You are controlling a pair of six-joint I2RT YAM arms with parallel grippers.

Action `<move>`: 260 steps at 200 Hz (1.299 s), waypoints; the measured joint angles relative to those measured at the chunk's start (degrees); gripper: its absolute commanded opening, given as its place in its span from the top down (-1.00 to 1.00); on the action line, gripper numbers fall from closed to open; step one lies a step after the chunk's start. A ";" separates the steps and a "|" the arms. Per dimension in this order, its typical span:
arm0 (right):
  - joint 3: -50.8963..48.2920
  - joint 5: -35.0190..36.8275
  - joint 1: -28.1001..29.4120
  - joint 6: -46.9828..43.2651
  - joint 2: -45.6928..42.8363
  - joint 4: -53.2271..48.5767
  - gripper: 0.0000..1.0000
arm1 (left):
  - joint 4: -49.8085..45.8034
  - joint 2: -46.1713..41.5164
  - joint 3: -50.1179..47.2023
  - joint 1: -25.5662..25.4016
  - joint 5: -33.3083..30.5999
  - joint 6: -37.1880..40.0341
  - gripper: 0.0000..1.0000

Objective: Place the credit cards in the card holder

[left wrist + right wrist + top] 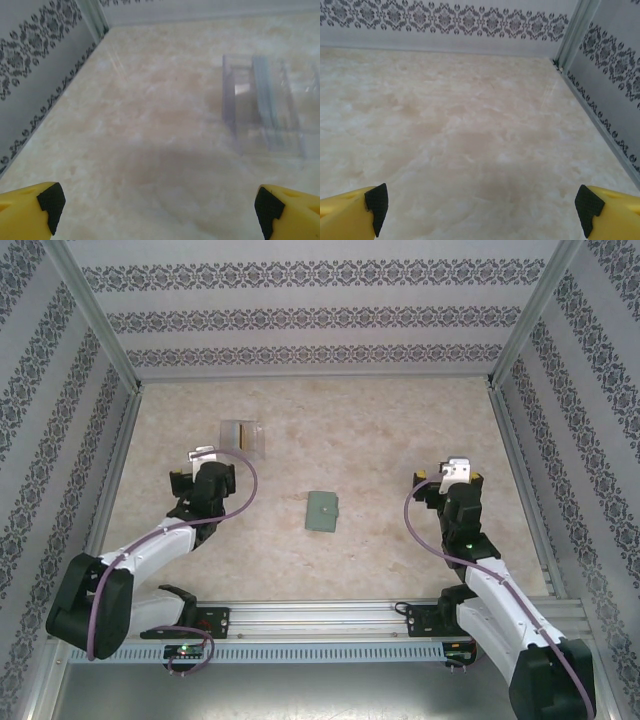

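Counter (400,440): marble-look beige surface, smooth, with a faint sheen.
Card holder (322,511): sage-green, matt, leather-like skin.
Clear stand (262,107): transparent plastic, glossy, glinting at its edges.
Walls (320,310): printed damask-band covering, flat and matt.
Frame posts (95,315): bare metal, satin finish.
Left tool (157,210): hard yellow plastic fingers (20,215), matt black pads (50,202).
Right tool (481,207): the same yellow plastic and matt black.
Arms (150,540): smooth white shells, slightly glossy, with black joints.
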 measured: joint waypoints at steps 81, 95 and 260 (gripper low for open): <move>2.25 -7.30 -7.54 0.98 39.17 31.61 -0.96 | 30.05 16.87 -8.20 13.25 18.03 7.89 -0.99; 2.25 -8.41 -7.69 1.18 41.62 34.07 -0.96 | 32.13 18.97 -7.96 14.32 20.26 7.96 -0.99; 4.24 -8.57 -7.76 1.75 41.99 36.92 -0.96 | 33.70 20.52 -6.91 16.24 25.49 7.82 -0.99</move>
